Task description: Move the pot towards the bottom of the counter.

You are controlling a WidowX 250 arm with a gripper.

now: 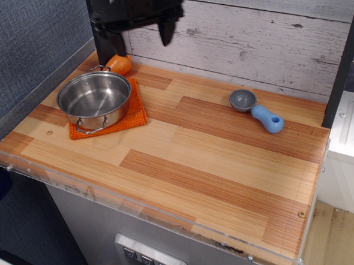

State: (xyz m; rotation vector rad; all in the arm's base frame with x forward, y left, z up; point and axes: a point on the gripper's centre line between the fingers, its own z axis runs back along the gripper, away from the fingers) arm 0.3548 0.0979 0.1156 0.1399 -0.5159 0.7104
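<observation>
Open counter [185, 162] below pot [95, 99]; scoop [256, 108] far right.

Pot [95, 99] on orange cloth [135, 116], counter [185, 162] back-left; end effector [136, 28] open above.

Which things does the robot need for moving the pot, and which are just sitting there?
Needed for the job:
- the pot, sitting on the orange cloth
- the counter, where it must slide toward the near edge
- the gripper, up high behind the pot

Just lying about:
- the orange cloth
- the grey-and-blue scoop
- the orange thing behind the pot
</observation>
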